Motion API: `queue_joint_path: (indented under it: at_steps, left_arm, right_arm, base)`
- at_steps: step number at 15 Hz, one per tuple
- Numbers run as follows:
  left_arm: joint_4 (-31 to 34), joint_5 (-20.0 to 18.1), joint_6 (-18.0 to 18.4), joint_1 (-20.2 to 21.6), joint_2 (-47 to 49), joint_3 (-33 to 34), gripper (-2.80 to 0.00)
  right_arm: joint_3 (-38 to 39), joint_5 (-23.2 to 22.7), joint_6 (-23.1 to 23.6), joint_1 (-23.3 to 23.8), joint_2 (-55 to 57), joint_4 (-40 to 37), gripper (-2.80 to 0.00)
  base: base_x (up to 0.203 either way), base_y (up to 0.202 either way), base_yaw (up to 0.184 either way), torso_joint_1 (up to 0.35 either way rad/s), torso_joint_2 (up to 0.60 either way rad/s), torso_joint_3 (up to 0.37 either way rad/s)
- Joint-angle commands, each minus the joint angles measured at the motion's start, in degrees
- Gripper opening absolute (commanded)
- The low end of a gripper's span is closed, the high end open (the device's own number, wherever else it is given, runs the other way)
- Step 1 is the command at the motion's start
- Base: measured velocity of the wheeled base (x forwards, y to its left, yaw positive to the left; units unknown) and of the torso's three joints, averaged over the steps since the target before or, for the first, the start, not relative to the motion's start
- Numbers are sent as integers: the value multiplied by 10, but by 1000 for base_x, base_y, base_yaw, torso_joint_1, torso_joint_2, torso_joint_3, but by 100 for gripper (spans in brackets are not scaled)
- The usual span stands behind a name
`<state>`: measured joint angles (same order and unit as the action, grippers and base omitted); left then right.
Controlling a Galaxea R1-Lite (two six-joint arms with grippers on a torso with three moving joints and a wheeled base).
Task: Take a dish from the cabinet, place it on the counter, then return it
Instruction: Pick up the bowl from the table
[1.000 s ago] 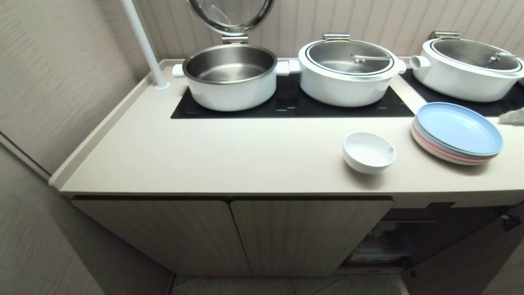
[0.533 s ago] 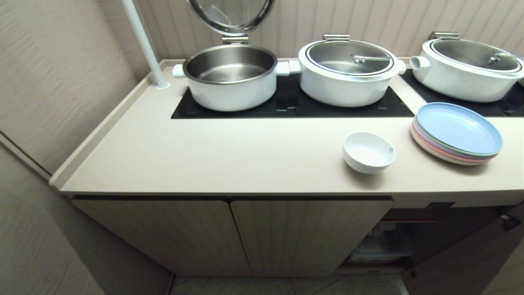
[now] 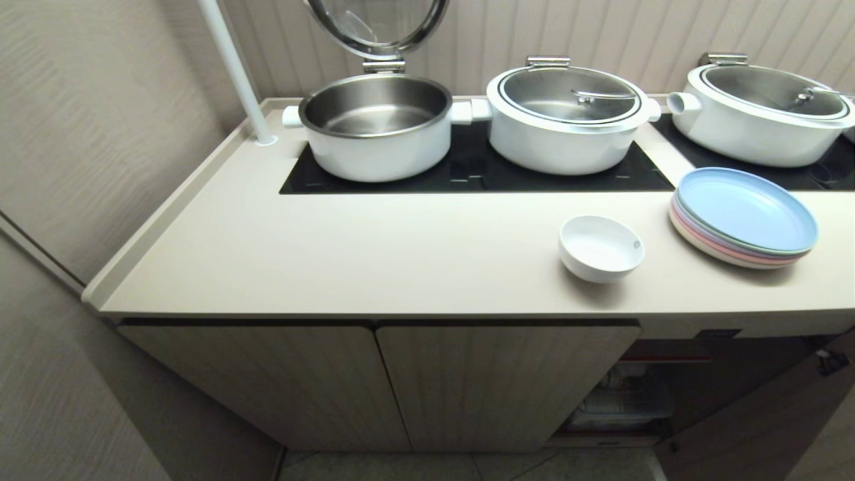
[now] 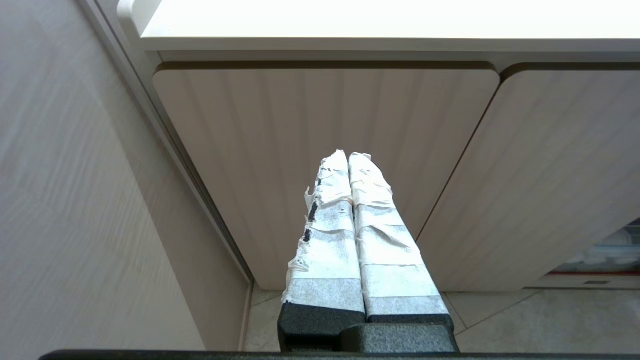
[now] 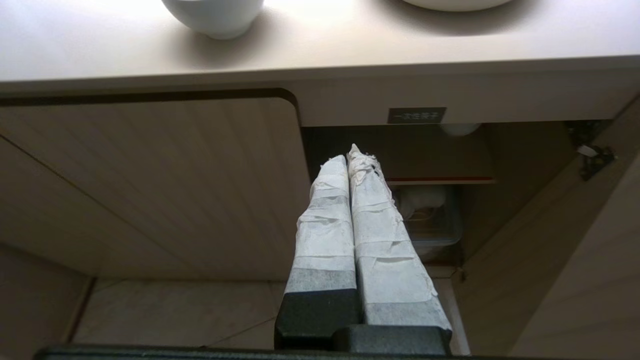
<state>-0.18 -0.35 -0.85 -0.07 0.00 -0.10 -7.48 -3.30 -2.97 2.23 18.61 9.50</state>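
From the head view, the cream counter [image 3: 374,260] runs left to right with a raised rim along its left and back edges, and a wide bare stretch lies between that rim and the white bowl [image 3: 601,248]. The bowl stands upright, mouth up, near the front edge, just left of a stack of pastel plates [image 3: 745,217] with a blue one on top; being round, neither shows a long axis. Three white pots sit on the black cooktop panels [image 3: 477,170] behind: the left pot [image 3: 375,125] has its lid raised, the other two are covered. Below, the cabinet [image 3: 374,381] shows two closed ribbed doors, while its right compartment [image 3: 628,394] stands open. Neither arm appears here. In the left wrist view, the left gripper [image 4: 348,155], its taped fingers pressed together and empty, points at a closed door [image 4: 320,150] beside the side wall. In the right wrist view, the right gripper [image 5: 350,152], likewise closed on nothing, points at the open compartment under the black label [image 5: 416,115], with the swung-out door [image 5: 575,260] to one side.
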Motion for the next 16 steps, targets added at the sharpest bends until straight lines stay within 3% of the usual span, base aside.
queue_joint_path:
  at_steps: [1, 3, 6, 16]
  left_arm:
    - [0, 0, 0, 0, 0, 0, -280]
    - [0, 0, 0, 0, 0, 0, -280]
    - [0, 0, 0, 1, 0, 0, -280]
    - [0, 0, 0, 0, 0, 0, -280]
  right_arm:
    - [61, 23, 7, -19, -80, 22, -280]
    - [72, 30, 10, -27, -124, 9, -280]
    - [73, 31, 13, -28, -186, -70, -280]
    - [73, 31, -10, -28, -186, -95, -280]
  base:
    - [0, 0, 0, 0, 0, 0]
    - [0, 0, 0, 0, 0, 0]
    - [0, 0, 0, 0, 0, 0]
    - [0, 0, 0, 0, 0, 0]
